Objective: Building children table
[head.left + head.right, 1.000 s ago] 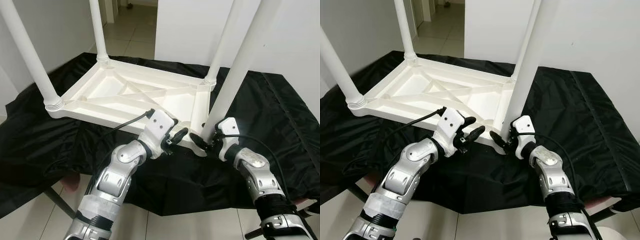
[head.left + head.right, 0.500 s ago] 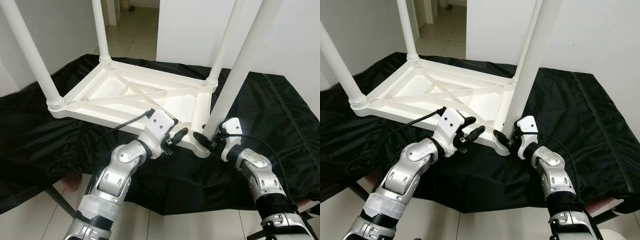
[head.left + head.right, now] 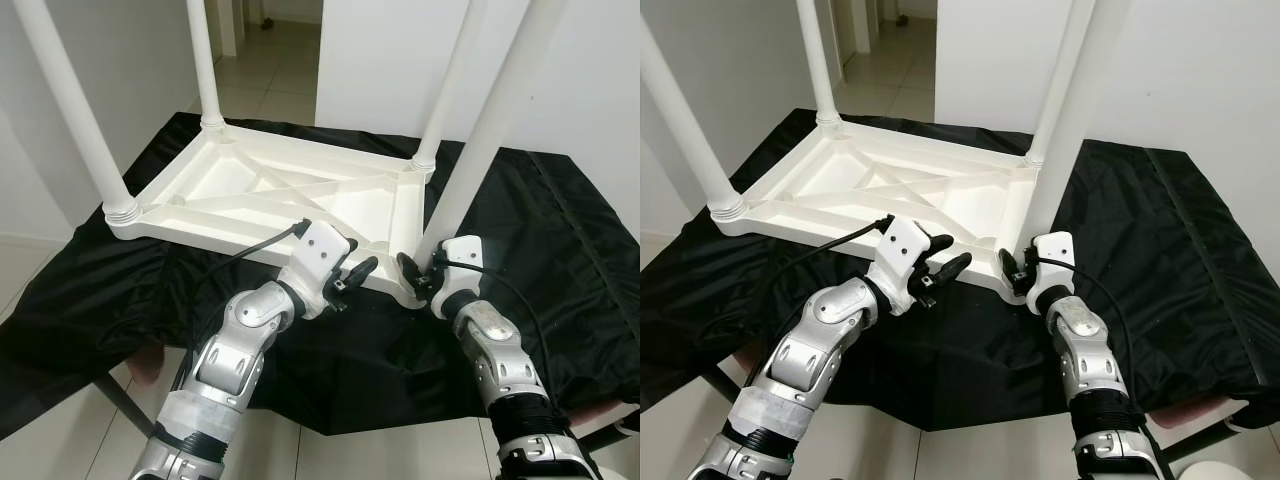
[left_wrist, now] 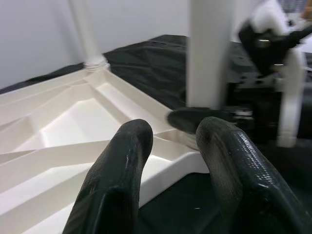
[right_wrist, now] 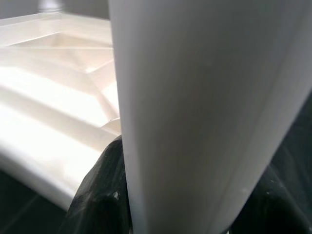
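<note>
The table [image 3: 270, 190] lies upside down on the black cloth [image 3: 560, 250], three legs seated. The right gripper [image 3: 418, 278], clamped on the fourth leg [image 3: 480, 130], has turned about it at the near corner socket since a second ago; seating looks close. The left gripper [image 3: 352, 275] hovers alongside, fingers apart.

Quick count: one white plastic tabletop [image 3: 270, 195], flipped upside down. Four white legs total: far-left leg [image 3: 203, 60], near-left leg [image 3: 75, 105], far-right leg [image 3: 448, 85], and near-right leg [image 3: 480, 130]. One black cloth [image 3: 560, 260] under it all. Two silver arms, so two pincers: left pincer [image 3: 352, 277] and right pincer [image 3: 412, 277]. One doorway [image 3: 275, 40] at the back. That's everything I can count.
</note>
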Robot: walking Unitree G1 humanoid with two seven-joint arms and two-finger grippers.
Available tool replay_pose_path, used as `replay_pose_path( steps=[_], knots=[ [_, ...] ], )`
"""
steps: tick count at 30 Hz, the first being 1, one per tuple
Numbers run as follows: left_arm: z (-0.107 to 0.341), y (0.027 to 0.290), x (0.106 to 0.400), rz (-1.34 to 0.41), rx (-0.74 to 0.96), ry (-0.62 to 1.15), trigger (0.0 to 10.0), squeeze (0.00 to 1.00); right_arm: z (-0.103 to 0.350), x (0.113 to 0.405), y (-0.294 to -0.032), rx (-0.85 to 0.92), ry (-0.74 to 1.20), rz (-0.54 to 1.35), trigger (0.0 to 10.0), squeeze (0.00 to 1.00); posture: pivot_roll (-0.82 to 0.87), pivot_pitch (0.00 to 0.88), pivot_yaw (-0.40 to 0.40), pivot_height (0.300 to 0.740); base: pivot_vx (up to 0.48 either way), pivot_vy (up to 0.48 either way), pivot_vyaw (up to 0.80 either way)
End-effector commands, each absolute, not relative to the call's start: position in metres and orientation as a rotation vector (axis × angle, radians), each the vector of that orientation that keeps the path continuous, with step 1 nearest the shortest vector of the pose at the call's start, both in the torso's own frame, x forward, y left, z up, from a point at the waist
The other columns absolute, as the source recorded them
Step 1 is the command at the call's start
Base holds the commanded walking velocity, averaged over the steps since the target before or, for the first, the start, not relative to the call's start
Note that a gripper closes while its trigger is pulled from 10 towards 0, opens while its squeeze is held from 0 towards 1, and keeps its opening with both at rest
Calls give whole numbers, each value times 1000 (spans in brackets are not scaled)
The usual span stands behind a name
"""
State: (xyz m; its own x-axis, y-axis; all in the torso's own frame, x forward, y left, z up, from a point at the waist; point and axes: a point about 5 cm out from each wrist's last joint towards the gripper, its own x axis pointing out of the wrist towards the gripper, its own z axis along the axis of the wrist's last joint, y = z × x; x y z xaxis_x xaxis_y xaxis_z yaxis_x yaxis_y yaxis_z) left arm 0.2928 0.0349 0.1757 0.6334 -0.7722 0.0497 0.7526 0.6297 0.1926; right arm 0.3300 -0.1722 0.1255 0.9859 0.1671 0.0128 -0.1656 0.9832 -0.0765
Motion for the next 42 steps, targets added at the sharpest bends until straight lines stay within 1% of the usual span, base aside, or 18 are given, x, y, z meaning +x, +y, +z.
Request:
replay_pose_path(
  steps=[1, 2, 4, 6, 8, 10, 11, 15, 22, 23, 33, 36, 37, 38, 39, 40, 41, 42],
  knots=[
    [174, 33, 291, -862, 158, -130, 10000, 0, 115, 328, -178, -99, 41, 96, 10000, 0, 33, 2, -23, 740, 0, 0, 0],
    [174, 33, 292, -858, 157, -133, 10000, 0, 113, 329, -173, -72, 49, 10, 10000, 0, 36, 0, -30, 740, 0, 0, 0],
    [175, 33, 292, -854, 155, -135, 10000, 0, 112, 329, -171, -73, 46, -27, 10000, 0, 38, 0, -39, 740, 0, 0, 0],
    [175, 33, 293, -850, 149, -136, 10000, 0, 110, 328, -165, -54, 51, -132, 10000, 0, 39, 0, -45, 740, 0, 0, 0],
    [175, 33, 293, -850, 149, -136, 10000, 0, 110, 328, -165, -54, 51, -132, 10000, 0, 39, 0, -45, 740, 0, 0, 0],
    [174, 33, 291, -853, 148, -134, 10000, 0, 110, 329, -162, -31, 57, -191, 10000, 0, 39, 0, -48, 740, 0, 0, 0],
    [171, 31, 288, -858, 146, -129, 10000, 0, 114, 331, -150, 6, 55, -221, 10000, 0, 39, 0, -52, 740, 0, 0, 0],
    [170, 28, 287, -856, 140, -130, 10000, 0, 121, 332, -137, 1, 22, -162, 10000, 0, 41, 0, -55, 740, 0, 0, 0],
    [172, 30, 293, -819, 145, -140, 10000, 0, 122, 330, -134, 5, -3, -156, 10000, 0, 37, 0, -57, 740, 0, 0, 0],
    [173, 32, 298, -787, 145, -141, 10000, 0, 121, 328, -132, 26, -3, -149, 10000, 1000, 32, 0, -58, 740, 0, 0, 0],
    [174, 37, 311, -671, 96, -109, 10000, 0, 121, 318, -134, 8, -49, -140, 10000, 1000, 42, 0, -64, 740, 0, 0, 0],
    [175, 41, 316, -631, 78, -93, 10000, 0, 121, 312, -137, 8, -72, -138, 10000, 1000, 60, 5, -73, 740, 0, 0, 0],
    [176, 46, 319, -593, 61, -79, 10000, 0, 120, 310, -139, 8, -77, -139, 10000, 1000, 66, 32, -77, 740, 0, 0, 0],
    [176, 51, 322, -552, 42, -64, 10000, 0, 120, 308, -141, 9, -78, -141, 10000, 1000, 66, 32, -77, 740, 0, 0, 0],
    [176, 52, 323, -545, 39, -62, 10000, 0, 120, 308, -141, 9, -78, -141, 10000, 737, 66, 32, -77, 740, 0, 0, 0],
    [176, 52, 323, -545, 39, -62, 10000, 0, 120, 308, -141, 9, -78, -141, 10000, 737, 66, 32, -77, 740, 0, 0, 0],
    [176, 59, 325, -519, 22, -54, 10000, 0, 121, 307, -143, 10, -81, -143, 10000, 0, 69, 60, -85, 740, 0, 0, 0],
    [175, 63, 326, -499, 17, -50, 10000, 0, 121, 306, -143, 11, -84, -142, 10000, 0, 70, 65, -89, 740, 0, 0, 0]
  ],
)
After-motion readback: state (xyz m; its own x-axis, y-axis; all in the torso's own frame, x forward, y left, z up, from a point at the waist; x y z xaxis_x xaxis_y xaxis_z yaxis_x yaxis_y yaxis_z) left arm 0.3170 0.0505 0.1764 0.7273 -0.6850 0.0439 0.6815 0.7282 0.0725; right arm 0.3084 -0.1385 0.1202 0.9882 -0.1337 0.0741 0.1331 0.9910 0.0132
